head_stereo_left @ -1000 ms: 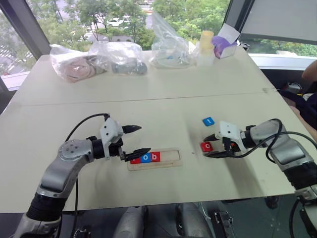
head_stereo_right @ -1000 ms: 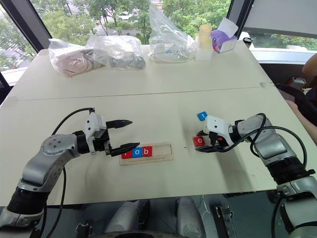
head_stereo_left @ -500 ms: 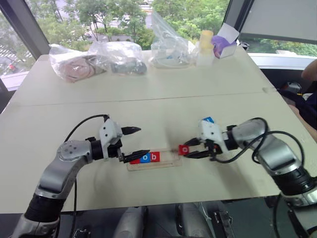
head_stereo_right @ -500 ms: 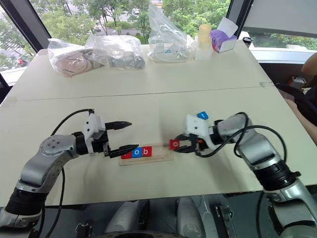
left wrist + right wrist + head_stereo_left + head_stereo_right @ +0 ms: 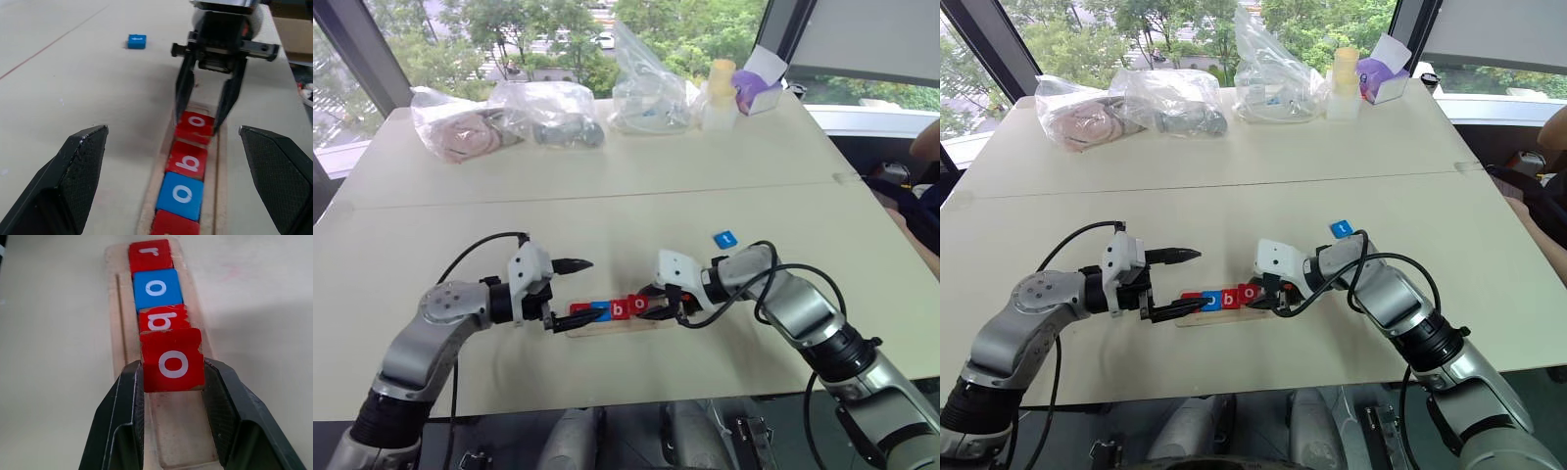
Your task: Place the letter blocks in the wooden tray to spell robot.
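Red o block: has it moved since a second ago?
Yes. The red o block, shut in the right gripper, has travelled left from beside the blue t block to the wooden tray, next to b.

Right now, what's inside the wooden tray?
The wooden tray holds red r, blue o, red b; the right gripper pinches red o over it.

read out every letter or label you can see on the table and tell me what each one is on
"r": red block, first in the wooden tray.
"o": blue block, second.
"b": red block, third.
"o": red block gripped by the right gripper over the tray.
Blue block lying apart on the table: letter too small to read.
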Available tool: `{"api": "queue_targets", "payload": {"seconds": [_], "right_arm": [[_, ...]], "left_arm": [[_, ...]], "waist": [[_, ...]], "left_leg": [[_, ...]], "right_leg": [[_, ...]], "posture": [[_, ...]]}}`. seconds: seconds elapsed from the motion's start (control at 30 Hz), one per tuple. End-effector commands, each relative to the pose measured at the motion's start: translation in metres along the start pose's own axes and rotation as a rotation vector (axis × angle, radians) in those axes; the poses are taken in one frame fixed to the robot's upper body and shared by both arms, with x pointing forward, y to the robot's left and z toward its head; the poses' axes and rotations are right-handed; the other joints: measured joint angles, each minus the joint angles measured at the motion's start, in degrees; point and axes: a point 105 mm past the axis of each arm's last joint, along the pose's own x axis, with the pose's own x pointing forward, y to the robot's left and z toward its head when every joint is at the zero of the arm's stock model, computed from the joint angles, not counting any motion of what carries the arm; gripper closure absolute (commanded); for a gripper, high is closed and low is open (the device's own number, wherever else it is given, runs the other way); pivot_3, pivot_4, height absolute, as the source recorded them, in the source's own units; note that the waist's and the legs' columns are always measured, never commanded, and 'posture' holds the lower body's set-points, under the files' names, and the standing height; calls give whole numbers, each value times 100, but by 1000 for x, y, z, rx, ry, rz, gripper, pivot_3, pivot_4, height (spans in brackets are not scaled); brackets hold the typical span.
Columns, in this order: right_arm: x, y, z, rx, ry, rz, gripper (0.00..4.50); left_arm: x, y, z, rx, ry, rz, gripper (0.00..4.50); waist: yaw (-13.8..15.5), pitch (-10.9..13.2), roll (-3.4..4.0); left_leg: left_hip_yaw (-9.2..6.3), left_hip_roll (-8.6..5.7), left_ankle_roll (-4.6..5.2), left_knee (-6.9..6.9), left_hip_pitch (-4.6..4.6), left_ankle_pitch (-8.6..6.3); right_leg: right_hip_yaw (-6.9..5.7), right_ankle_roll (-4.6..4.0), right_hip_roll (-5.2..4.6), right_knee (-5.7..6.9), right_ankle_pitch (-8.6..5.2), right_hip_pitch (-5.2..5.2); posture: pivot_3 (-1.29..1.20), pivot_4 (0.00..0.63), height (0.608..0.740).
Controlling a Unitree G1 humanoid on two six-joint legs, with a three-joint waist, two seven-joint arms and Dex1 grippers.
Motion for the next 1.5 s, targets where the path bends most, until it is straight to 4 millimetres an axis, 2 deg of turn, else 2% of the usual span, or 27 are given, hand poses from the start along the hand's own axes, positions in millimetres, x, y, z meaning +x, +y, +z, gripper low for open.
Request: {"api": "queue_targets", "payload": {"seconds": [0.03,0.93,0.97,1.07,1.1,1.13,1.23,1.4,1.5], "right_arm": [[-1,-1,10,-43,-19,-2,3379],[-1,1,6,-73,25,16,3379],[-1,1,6,-73,25,16,2345],[-1,1,6,-74,25,17,1020],[-1,1,7,-75,24,18,423],[-2,1,8,-76,21,18,60],[-5,-3,14,-76,4,1,60],[-31,-33,27,-42,-43,-149,60],[-72,-80,21,80,-61,-461,60]], "left_arm": [[-2,-4,9,37,-12,-20,0],[-7,2,15,60,-32,-20,0],[-7,2,16,59,-36,-17,0],[-7,3,16,58,-39,-14,0],[-7,3,16,59,-39,-13,0],[-7,4,16,59,-38,-12,0],[-7,4,16,59,-38,-11,0],[-6,4,16,59,-41,-8,0],[-5,4,16,59,-46,-5,0]], "waist": [[0,0,0],[-1,0,0],[-1,0,0],[-1,0,0],[-2,0,0],[-2,0,0],[-5,0,0],[-1,0,0],[8,0,0]], "left_leg": [[0,0,0,0,0,0],[0,0,0,0,0,0],[0,0,0,0,0,0],[1,0,0,0,0,0],[0,0,0,0,0,0],[1,0,0,0,0,0],[0,0,0,0,0,0],[0,0,0,0,0,0],[0,-1,0,0,0,0]], "right_leg": [[0,0,0,0,0,0],[0,0,0,0,0,0],[0,0,0,0,0,0],[-1,0,0,0,0,0],[-1,0,0,0,0,0],[-1,0,0,0,0,0],[-1,0,1,0,0,0],[-1,0,0,1,0,0],[0,-1,0,1,1,0]], "posture": [[0,150,740],[0,150,740],[0,150,740],[0,150,740],[0,150,740],[0,150,740],[0,150,740],[0,150,740],[0,150,740]]}}
